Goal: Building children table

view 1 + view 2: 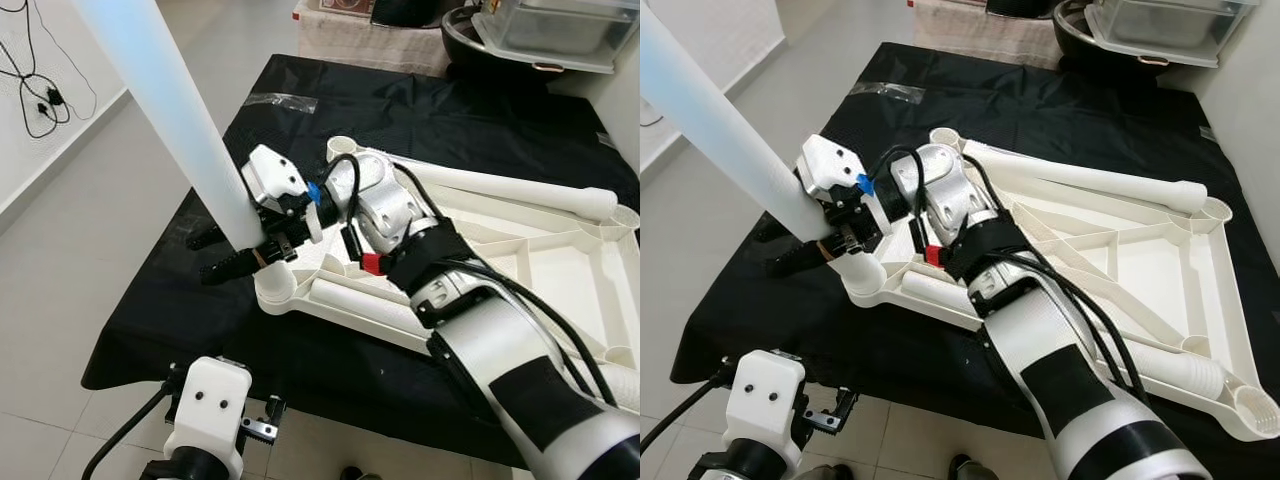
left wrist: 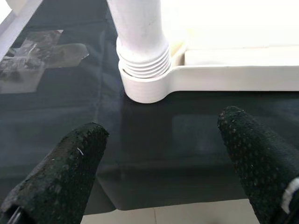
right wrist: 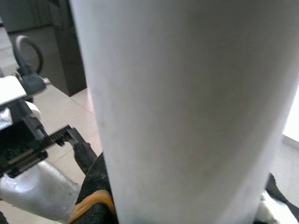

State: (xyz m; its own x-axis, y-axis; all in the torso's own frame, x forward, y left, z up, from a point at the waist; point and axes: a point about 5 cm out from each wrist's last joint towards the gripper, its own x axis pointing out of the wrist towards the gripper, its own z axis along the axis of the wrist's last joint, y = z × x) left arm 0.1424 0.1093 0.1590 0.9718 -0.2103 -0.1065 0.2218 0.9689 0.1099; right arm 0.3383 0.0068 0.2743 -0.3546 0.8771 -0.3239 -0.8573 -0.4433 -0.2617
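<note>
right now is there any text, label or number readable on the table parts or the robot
None can be read.
The white table leg in the right hand, the tabletop frame and the black cloth are plain.
The red tag on the right arm shows no legible marks.
</note>
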